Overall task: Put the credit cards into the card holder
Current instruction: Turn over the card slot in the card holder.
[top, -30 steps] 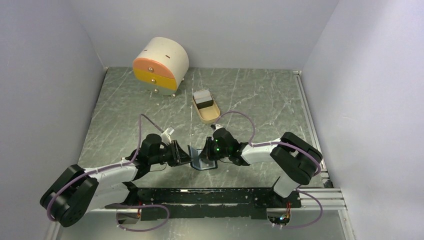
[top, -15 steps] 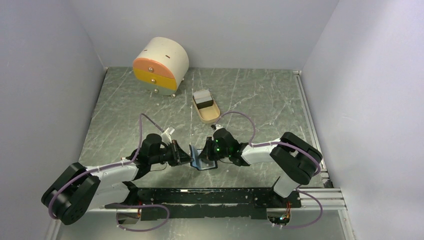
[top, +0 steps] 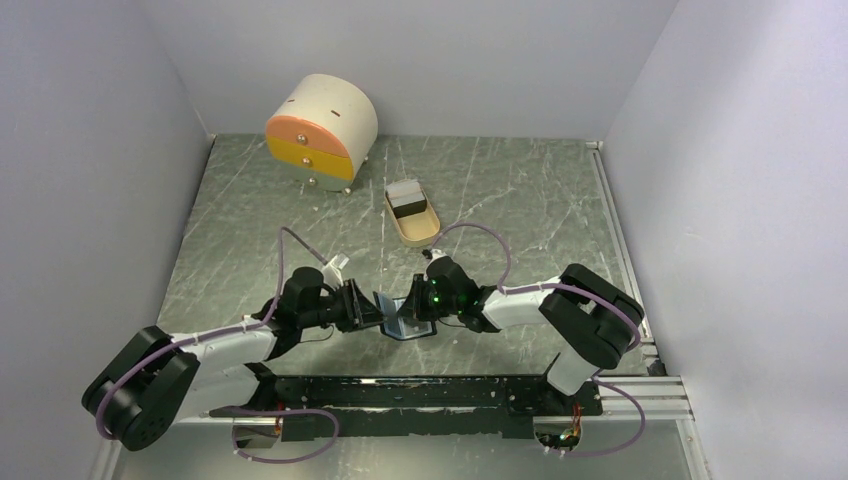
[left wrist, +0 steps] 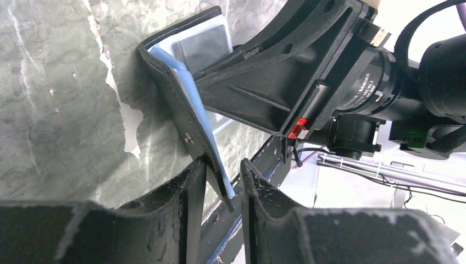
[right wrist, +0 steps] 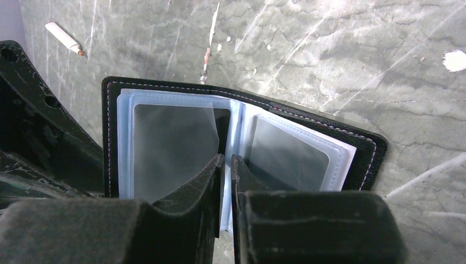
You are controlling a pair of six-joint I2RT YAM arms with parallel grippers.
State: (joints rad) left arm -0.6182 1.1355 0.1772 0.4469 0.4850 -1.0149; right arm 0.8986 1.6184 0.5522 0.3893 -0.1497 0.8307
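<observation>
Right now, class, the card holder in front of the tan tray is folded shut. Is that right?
No. The card holder in front of the tan tray is spread open, its clear sleeves showing; the right wrist view shows this.

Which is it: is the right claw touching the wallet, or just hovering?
Touching. The right wrist view shows the right claw pinching a clear inner sleeve of the wallet between its nearly shut fingers.
</observation>
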